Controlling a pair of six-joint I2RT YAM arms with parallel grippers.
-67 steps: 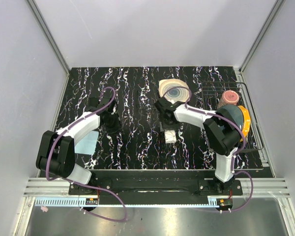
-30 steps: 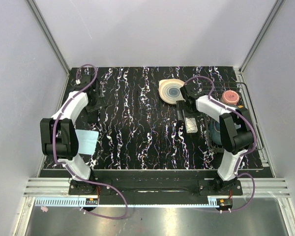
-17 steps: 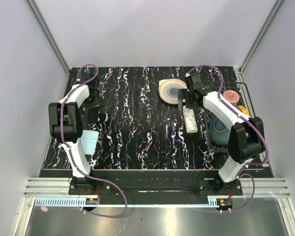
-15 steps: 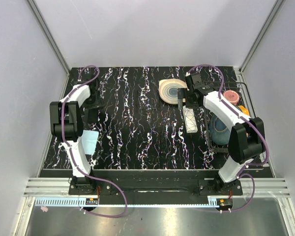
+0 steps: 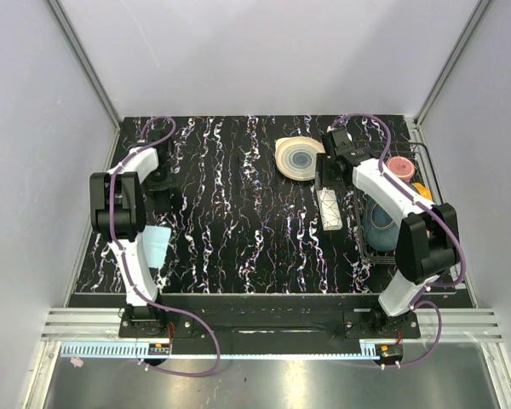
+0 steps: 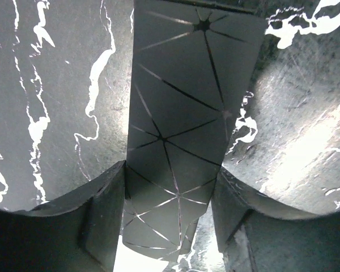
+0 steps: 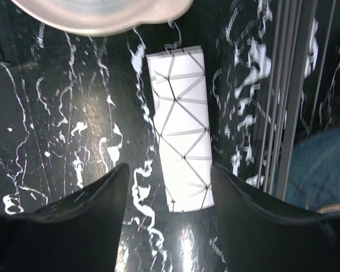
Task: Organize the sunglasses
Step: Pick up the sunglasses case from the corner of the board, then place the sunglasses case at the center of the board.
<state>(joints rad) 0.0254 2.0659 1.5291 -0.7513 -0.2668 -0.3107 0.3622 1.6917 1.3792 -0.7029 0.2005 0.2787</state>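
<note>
Beneath the right gripper's [image 7: 170,170] spread, empty fingers [image 7: 90,198] lies the white box [image 7: 181,130], now moved from mid-table to beside the wire rack [image 7: 289,85], while the left gripper [image 6: 170,170] straddles the black case [image 6: 187,85] far left, grip uncertain; the sunglasses appear nowhere, perhaps already boxed

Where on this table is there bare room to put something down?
Widest bare patch: the middle of the table, between the black case on the left and the plate and white box on the right. The near strip beside the blue cloth is free too. Crowded: around the wire rack.
</note>
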